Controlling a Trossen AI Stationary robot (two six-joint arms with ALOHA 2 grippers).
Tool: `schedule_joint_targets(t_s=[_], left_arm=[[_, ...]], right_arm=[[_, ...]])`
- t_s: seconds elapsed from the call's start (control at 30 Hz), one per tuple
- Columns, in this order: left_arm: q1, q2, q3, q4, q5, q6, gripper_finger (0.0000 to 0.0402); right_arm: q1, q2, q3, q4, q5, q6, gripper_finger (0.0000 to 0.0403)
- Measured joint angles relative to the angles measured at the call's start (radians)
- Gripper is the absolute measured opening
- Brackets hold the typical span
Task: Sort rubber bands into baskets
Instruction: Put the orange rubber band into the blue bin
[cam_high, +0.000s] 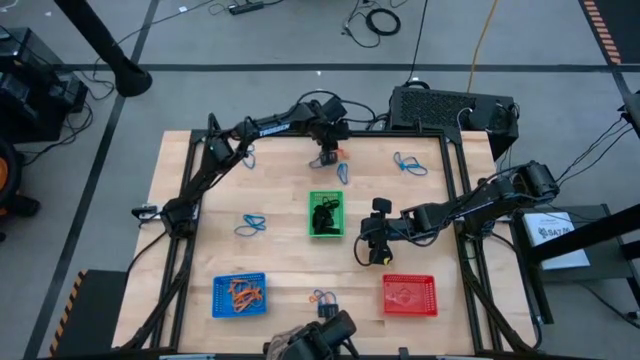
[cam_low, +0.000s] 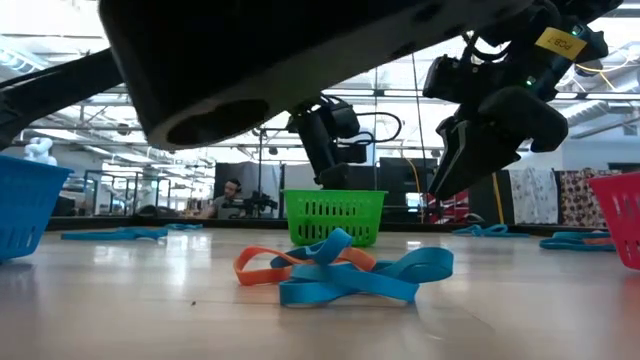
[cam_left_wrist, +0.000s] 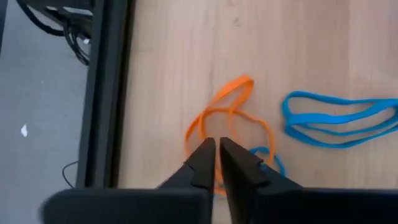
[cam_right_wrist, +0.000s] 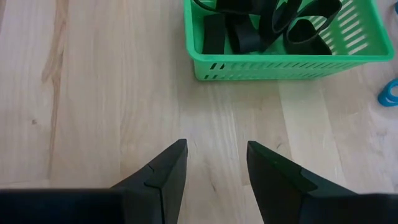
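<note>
The counter (cam_high: 280, 250) carries three baskets: green basket (cam_high: 326, 215) at the middle with black bands (cam_right_wrist: 249, 31), blue basket (cam_high: 239, 296) near left with orange bands, red basket (cam_high: 409, 295) near right. The right pincer (cam_right_wrist: 214, 168) hovers just right of the green basket, its fingers spread apart and holding nothing. At the far edge, the left pincer (cam_left_wrist: 217, 158) is pinched together above an orange rubber band (cam_left_wrist: 227, 109), beside a blue band (cam_left_wrist: 336, 118).

2 dark jointed arms — black cables looped alongside, white lettering, wedge-shaped black jaws.
</note>
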Motion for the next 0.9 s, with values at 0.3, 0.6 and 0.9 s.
schedule_joint_targets(t_s=[0.3,0.6,0.9], left_arm=[[0.002,0.0,0.0,-0.001,-0.164,0.022,0.0054],[0.036,0.004,0.0,0.002,-0.094,-0.086,0.0127],[0.077,0.055,0.0,-0.007,0.058,-0.166,0.013]], right_arm=[[0.0,0.0,0.0,0.0,0.0,0.002,0.016],[0.0,0.0,0.0,0.0,0.0,0.002,0.016],[0.0,0.0,0.0,0.003,0.001,-0.018,0.016]])
